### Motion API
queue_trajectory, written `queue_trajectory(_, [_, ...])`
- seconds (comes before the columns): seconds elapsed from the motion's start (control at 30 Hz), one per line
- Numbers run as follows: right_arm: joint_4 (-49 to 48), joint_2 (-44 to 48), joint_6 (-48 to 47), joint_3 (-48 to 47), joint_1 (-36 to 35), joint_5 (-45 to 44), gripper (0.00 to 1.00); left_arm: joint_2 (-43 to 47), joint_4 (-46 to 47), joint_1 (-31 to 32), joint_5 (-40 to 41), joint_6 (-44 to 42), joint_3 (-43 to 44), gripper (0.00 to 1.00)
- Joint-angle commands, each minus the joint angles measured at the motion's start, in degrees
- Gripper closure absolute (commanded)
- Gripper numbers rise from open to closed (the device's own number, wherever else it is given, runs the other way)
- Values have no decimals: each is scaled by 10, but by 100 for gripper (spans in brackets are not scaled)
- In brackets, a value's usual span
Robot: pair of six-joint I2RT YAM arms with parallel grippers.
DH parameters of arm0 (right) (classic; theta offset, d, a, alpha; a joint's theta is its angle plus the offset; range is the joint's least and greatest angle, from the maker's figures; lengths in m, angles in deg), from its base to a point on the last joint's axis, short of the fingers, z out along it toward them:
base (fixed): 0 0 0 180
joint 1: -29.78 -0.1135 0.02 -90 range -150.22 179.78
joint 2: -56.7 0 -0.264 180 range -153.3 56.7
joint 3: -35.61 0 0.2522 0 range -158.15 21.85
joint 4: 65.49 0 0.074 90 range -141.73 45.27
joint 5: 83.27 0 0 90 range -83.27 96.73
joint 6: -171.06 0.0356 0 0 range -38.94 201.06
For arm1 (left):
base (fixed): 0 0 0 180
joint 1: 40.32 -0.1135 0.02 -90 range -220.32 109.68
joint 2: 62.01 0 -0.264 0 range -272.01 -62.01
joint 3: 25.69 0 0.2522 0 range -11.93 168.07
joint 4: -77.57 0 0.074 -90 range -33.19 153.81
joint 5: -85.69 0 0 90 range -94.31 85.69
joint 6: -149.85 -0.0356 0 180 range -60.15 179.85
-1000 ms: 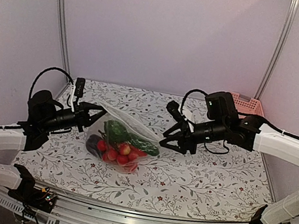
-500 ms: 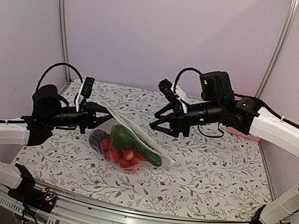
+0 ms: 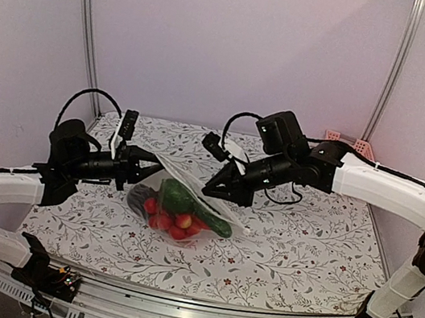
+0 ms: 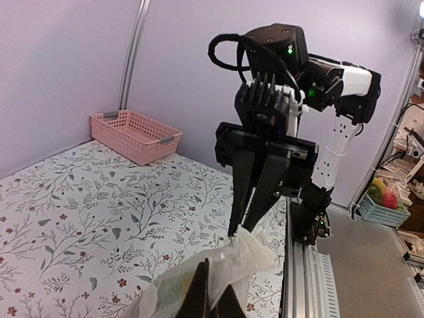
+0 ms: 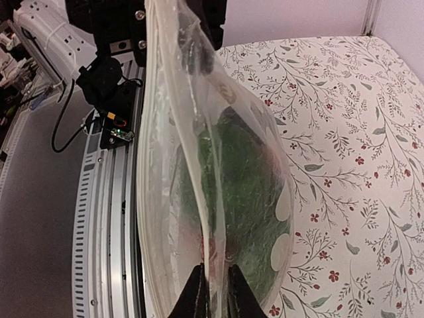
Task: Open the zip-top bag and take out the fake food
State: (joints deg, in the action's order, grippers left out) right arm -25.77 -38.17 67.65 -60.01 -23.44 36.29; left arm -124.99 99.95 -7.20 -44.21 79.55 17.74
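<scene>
Thin, crinkly zip-top bag looks slippery, sagging under light fake food; left fingers pinch a top corner and right fingers close on one lip, the best hold.

Pink basket sits on the floral cloth, well beyond the right claw and to its right.

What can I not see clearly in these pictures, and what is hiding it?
- Whether the zip-top bag is open: top view, too small; left gripper and right gripper cover its edge.
- Number of fake food pieces: right wrist view, blurred behind crinkled plastic.
- Most of the pink basket: top view, behind the right arm.
</scene>
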Motion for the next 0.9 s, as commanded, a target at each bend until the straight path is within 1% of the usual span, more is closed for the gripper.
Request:
queue_trajectory(0.0, [13, -17, 10, -17, -4, 7, 100, -5, 12, 7, 0, -5, 20, 100])
queue_trajectory(0.1, [9, -18, 20, -22, -9, 49, 100, -9, 4, 6, 19, -5, 27, 100])
queue_trajectory(0.2, [-14, -18, 48, -24, -17, 84, 100, -24, -26, 2, 39, -5, 53, 100])
queue_trajectory(0.4, [-84, -26, 117, -35, -32, 128, 100, -96, -82, -10, 21, 22, 118, 100])
queue_trajectory(0.5, [-118, -28, 158, -29, -32, 125, 100, -132, -105, -18, 24, 34, 147, 100])
queue_trajectory(0.63, [-144, -35, 188, -13, -32, 78, 100, -152, -114, -39, 47, 67, 153, 91])
queue_trajectory(0.7, [-168, -37, 206, 4, -32, 53, 100, -147, -122, -52, 65, 86, 148, 80])
queue_trajectory(0.8, [-207, -36, 247, 31, -32, 31, 100, -122, -165, -63, 94, 103, 145, 66])
queue_trajectory(0.87, [-228, -35, 272, 43, -32, 21, 100, -98, -199, -63, 113, 114, 142, 62])
